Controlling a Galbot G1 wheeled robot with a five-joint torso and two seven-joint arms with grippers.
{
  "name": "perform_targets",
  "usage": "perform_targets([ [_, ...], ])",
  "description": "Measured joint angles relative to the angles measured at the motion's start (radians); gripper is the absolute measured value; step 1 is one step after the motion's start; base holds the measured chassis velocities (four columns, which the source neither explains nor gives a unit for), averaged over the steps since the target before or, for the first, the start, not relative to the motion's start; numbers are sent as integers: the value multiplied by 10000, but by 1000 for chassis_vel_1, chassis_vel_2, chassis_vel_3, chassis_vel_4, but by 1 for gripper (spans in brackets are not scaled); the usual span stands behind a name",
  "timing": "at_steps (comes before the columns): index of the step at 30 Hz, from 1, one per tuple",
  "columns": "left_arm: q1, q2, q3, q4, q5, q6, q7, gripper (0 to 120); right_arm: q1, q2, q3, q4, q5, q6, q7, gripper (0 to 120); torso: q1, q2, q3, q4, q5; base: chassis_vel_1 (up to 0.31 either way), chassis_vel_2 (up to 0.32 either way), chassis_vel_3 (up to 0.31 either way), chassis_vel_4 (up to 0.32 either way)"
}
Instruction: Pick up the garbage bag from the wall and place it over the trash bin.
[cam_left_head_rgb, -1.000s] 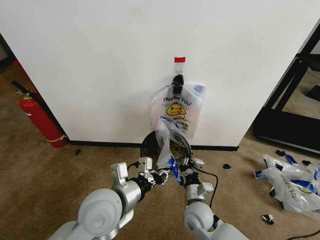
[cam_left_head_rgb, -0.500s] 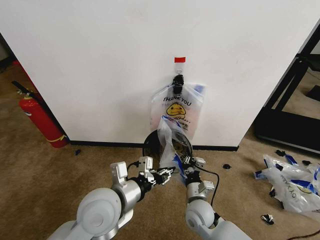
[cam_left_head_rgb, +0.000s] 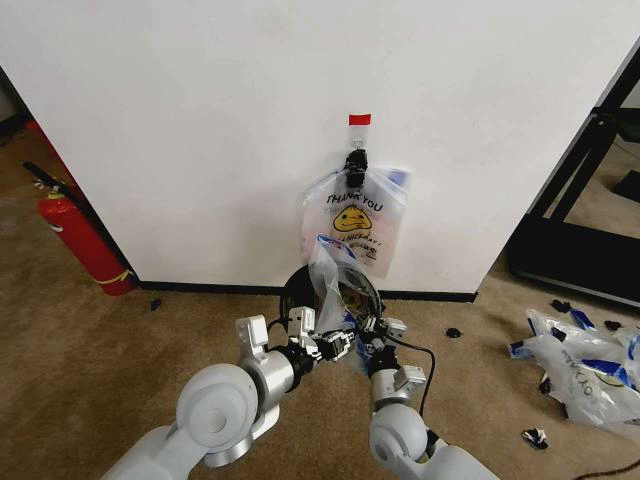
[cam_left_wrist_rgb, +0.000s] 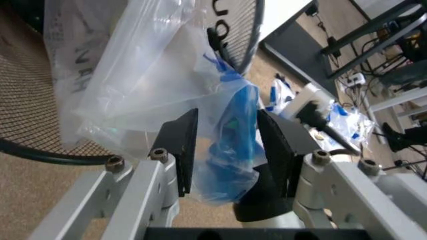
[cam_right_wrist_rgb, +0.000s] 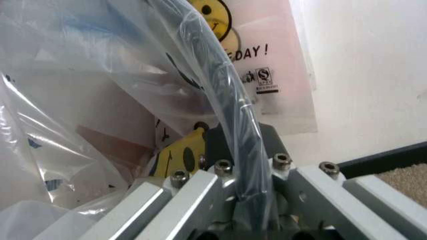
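The garbage bag (cam_left_head_rgb: 328, 275) stands crumpled over the round black wire-mesh trash bin (cam_left_head_rgb: 291, 290) at the foot of the white wall (cam_left_head_rgb: 200, 120). My right gripper (cam_left_head_rgb: 365, 330) is at the bin's near edge. In the right wrist view the gripper (cam_right_wrist_rgb: 240, 145) is shut on the bag's plastic where it wraps the bin's black rim (cam_right_wrist_rgb: 220, 85). My left gripper (cam_left_head_rgb: 345, 343) is beside it. In the left wrist view its black fingers (cam_left_wrist_rgb: 183, 145) stand apart, with the bag's blue handle (cam_left_wrist_rgb: 230, 130) lying loosely between them, in front of the bin's mesh (cam_left_wrist_rgb: 27, 110).
More identical bags (cam_left_head_rgb: 355, 215) hang from a black clip (cam_left_head_rgb: 356, 160) under a red tape strip (cam_left_head_rgb: 359, 119). A red fire extinguisher (cam_left_head_rgb: 80, 240) leans at the left. Loose bags (cam_left_head_rgb: 580, 365) lie on the carpet at the right, near a black frame (cam_left_head_rgb: 590, 200).
My left arm has pushed forward toward the bin, so the blue handle sits deeper between its fingers. The bag's top has shifted slightly left. The right gripper has stayed at the rim.
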Motion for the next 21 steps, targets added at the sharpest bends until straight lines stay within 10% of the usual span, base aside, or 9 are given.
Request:
perform_targets([
  [12, 319, 394, -221, -348, 594, -41, 6, 40, 67, -20, 130, -65, -37, 1, -4, 0, 0, 0, 0, 0, 1, 0, 0, 0, 0],
  [21, 1241, 587, 492, -402, 4883, -1174, 1291, 42, 210, -39, 181, -166, -356, 115, -221, 0, 0, 0, 0, 2, 0, 0, 0, 0, 0],
])
